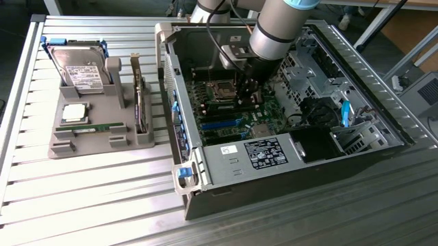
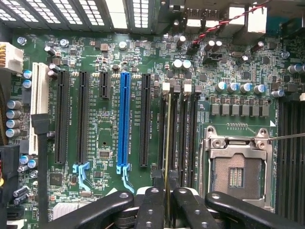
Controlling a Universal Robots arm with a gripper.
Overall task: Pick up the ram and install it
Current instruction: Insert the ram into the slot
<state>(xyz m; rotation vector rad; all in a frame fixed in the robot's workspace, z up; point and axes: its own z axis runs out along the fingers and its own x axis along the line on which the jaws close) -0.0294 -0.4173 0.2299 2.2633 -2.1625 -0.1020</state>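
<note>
Ram (image 2: 167, 143) edge-on in motherboard slot, pinched by nearly closed end effector (image 2: 167, 191).

Black gripper (image 2: 167, 187) fingers pinch the ram (image 2: 167, 138), seen edge-on and standing in a memory slot on a green motherboard (image 2: 109, 52). A blue slot (image 2: 124, 121) and an empty CPU socket (image 2: 237, 174) flank it.

Thin green ram (image 2: 167, 138) seen edge-on, standing upright in a motherboard memory slot beside the empty processor socket.
</note>
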